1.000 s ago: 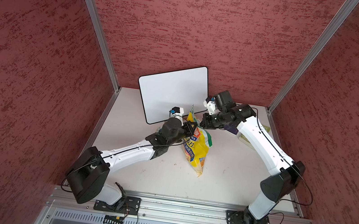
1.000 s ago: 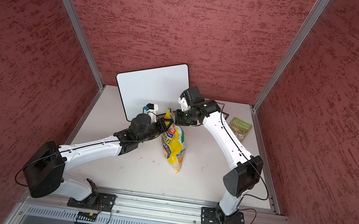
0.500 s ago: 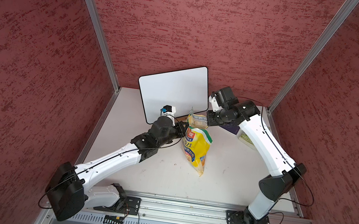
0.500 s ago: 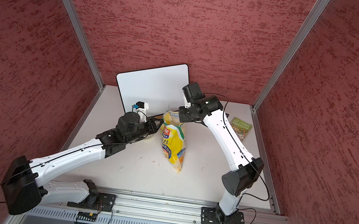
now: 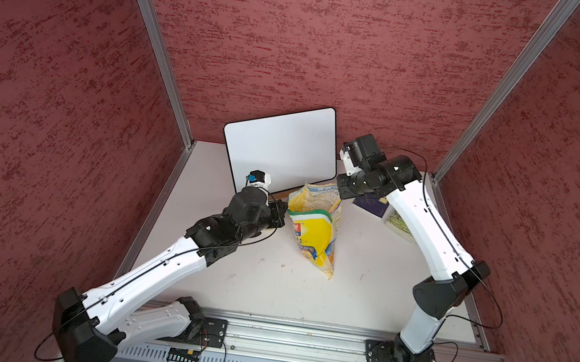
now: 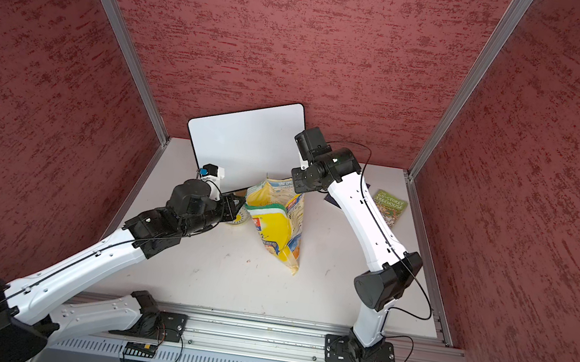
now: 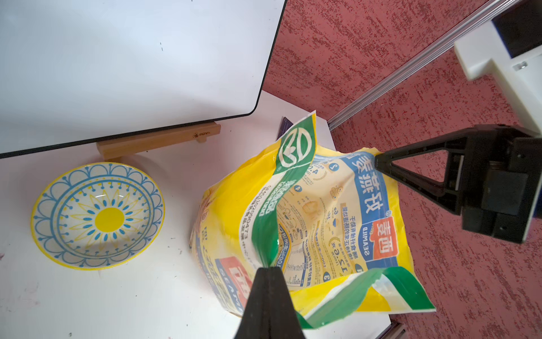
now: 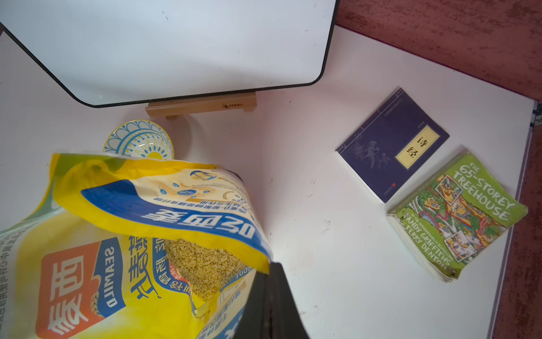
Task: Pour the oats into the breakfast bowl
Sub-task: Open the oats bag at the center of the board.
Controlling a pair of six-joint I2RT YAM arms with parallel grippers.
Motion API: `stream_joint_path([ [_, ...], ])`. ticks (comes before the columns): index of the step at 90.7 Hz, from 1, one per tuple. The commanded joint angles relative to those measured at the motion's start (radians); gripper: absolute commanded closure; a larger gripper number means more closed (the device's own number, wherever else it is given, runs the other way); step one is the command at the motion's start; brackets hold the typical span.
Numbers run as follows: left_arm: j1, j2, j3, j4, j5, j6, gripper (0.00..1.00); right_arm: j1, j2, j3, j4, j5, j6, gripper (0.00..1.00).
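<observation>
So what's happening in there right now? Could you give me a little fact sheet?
oat bag: yellow, held up off the table, mouth held open
left pincer: shut on the bag's green rim
right pincer: shut on the opposite rim
oats: inside the bag, none poured
bowl: empty, beside the bag, near the whiteboard
books: purple book and green book, lying flat, untouched
</observation>
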Motion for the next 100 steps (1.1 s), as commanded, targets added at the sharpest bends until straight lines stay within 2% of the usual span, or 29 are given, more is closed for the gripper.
stream_joint_path([
  [1,0.008,-0.025,0.057,0.000,-0.009,0.065,0.79,-0.012,-0.006,0.047,0.070,-0.093,-0.043,1.00],
  [10,0.009,-0.004,0.095,0.008,0.018,0.119,0.61,-0.011,0.001,0.032,0.077,-0.191,-0.048,1.00],
  [23,0.015,0.088,0.247,-0.078,0.051,0.228,0.36,-0.011,0.002,0.030,0.081,-0.202,-0.050,1.00],
  [33,0.025,0.180,0.385,-0.202,0.063,0.320,0.29,-0.011,-0.005,0.032,0.082,-0.208,-0.051,1.00],
  [50,0.098,0.338,0.544,-0.425,0.147,0.455,0.29,-0.011,-0.003,0.033,0.070,-0.198,-0.055,1.00],
  [76,0.180,0.436,0.587,-0.483,0.205,0.552,0.33,-0.012,0.002,0.033,0.076,-0.205,-0.050,1.00],
  [87,0.193,0.491,0.621,-0.478,0.241,0.586,0.40,-0.012,0.006,0.032,0.078,-0.234,-0.051,1.00],
  [100,0.202,0.539,0.660,-0.460,0.269,0.604,0.57,-0.013,0.007,0.032,0.073,-0.231,-0.055,1.00],
])
